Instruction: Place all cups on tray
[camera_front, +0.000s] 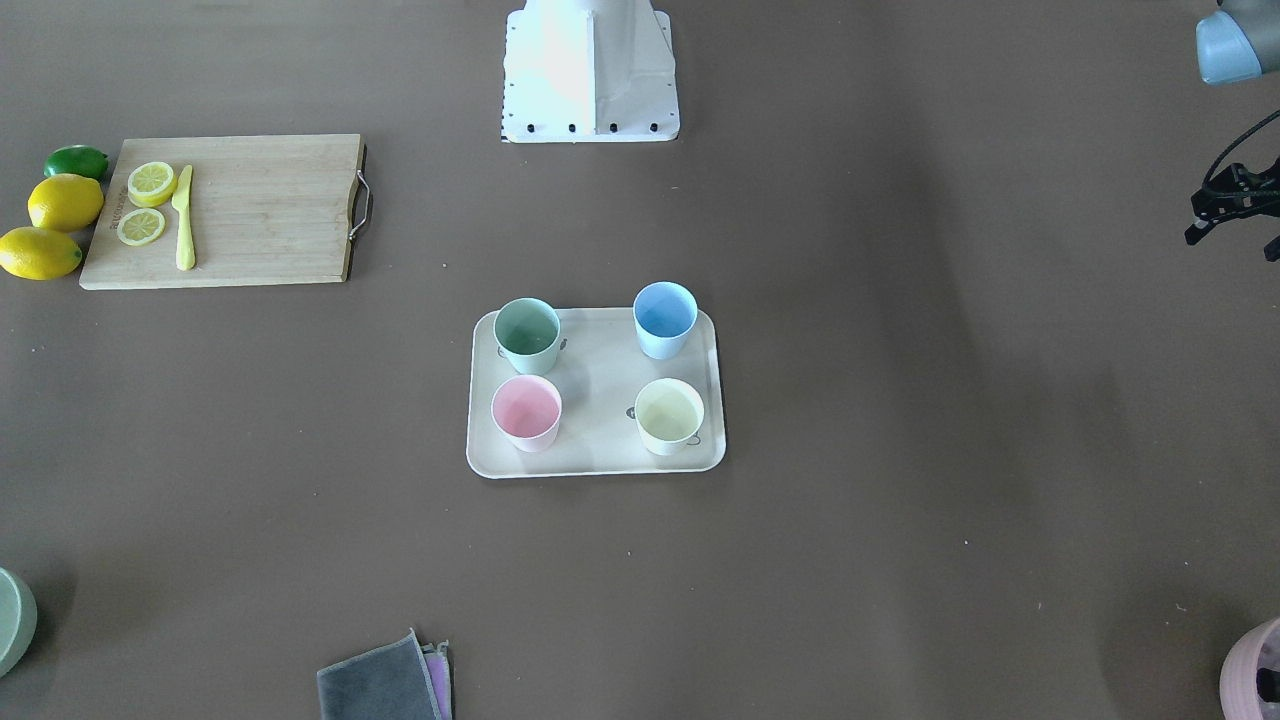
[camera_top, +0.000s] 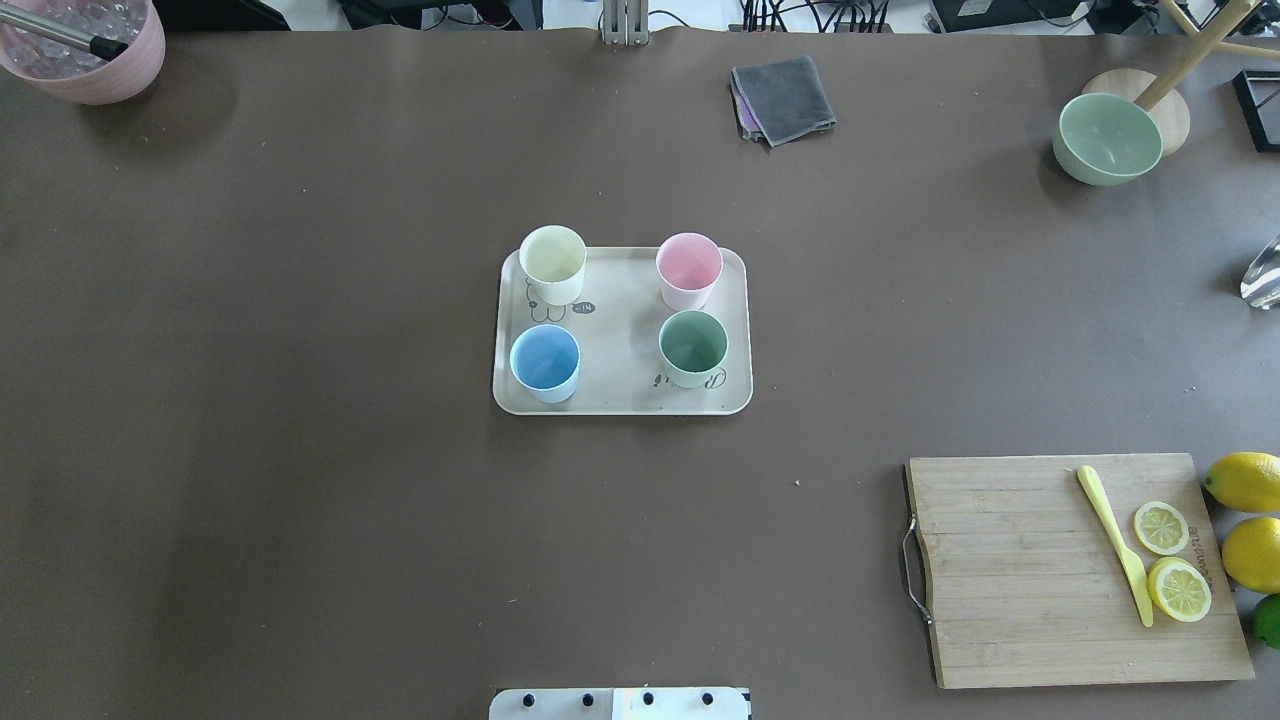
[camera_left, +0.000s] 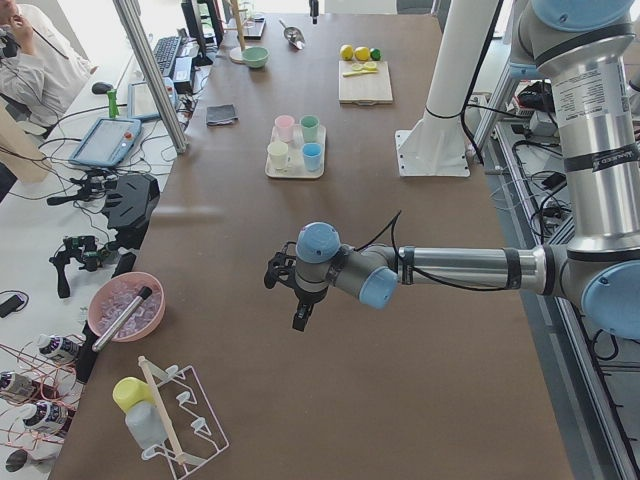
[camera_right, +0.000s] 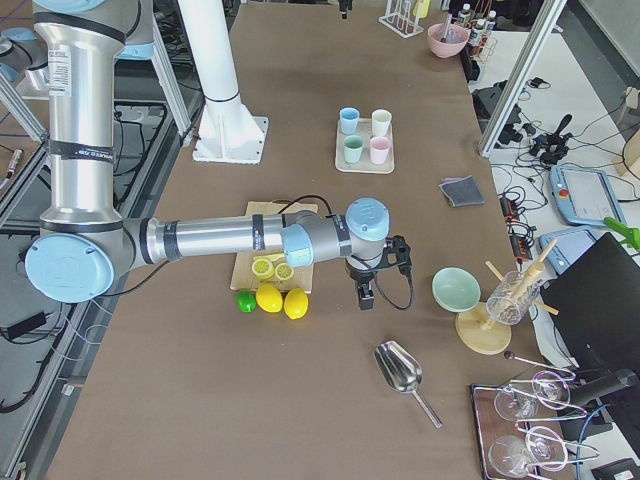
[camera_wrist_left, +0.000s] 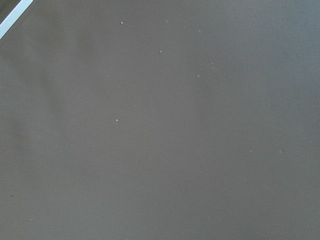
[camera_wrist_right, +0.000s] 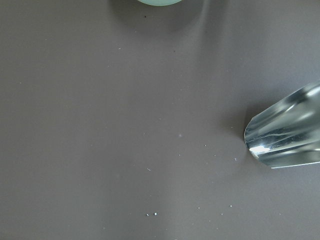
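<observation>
The beige tray (camera_front: 600, 400) lies at the table's middle, also in the overhead view (camera_top: 620, 340). All four cups stand upright on it, one near each corner: mint green (camera_front: 527, 335), light blue (camera_front: 665, 318), pink (camera_front: 526, 412) and cream-yellow (camera_front: 669, 415). My left gripper (camera_front: 1235, 243) hovers far off at the table's left end, empty, its fingers apart. My right gripper (camera_right: 383, 278) hangs beyond the cutting board near the green bowl, seen only in the exterior right view, its fingers apart. Neither wrist view shows fingers.
A wooden cutting board (camera_front: 250, 210) holds lemon slices and a yellow knife, with lemons and a lime beside it. A green bowl (camera_top: 1108, 138), a folded grey cloth (camera_top: 783, 98), a pink container (camera_top: 85, 50) and a metal scoop (camera_wrist_right: 285, 135) lie around the edges.
</observation>
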